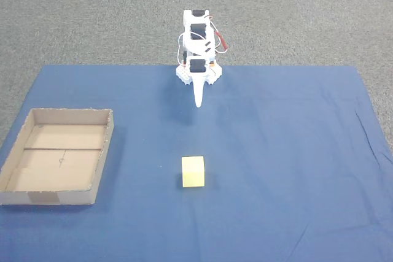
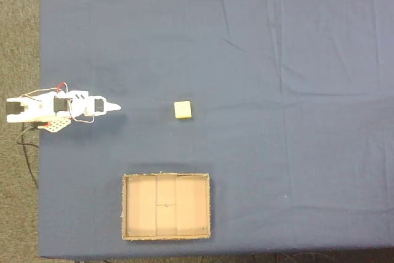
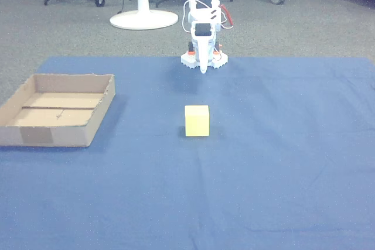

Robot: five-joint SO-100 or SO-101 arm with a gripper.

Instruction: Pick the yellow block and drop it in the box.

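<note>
Pale-yellow block point(image 1: 193, 172), brown cardboard box point(image 1: 105, 151), blue cloth point(image 1: 288, 151), white arm point(image 1: 198, 41) with seemingly red wires.

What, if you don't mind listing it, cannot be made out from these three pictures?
- End effector: in a fixed view it is small and blurred; whether its fingers are parted cannot be told.
- Box: in the other view its near wall hides part of the floor behind it.
- Yellow block: in a fixed view from above, its sides are hidden.
- Arm's cable: it runs off the left edge.

Block point(image 1: 193, 171) on cloth point(image 1: 295, 151), box point(image 1: 58, 156) left, claw point(image 1: 198, 99) behind.
</note>
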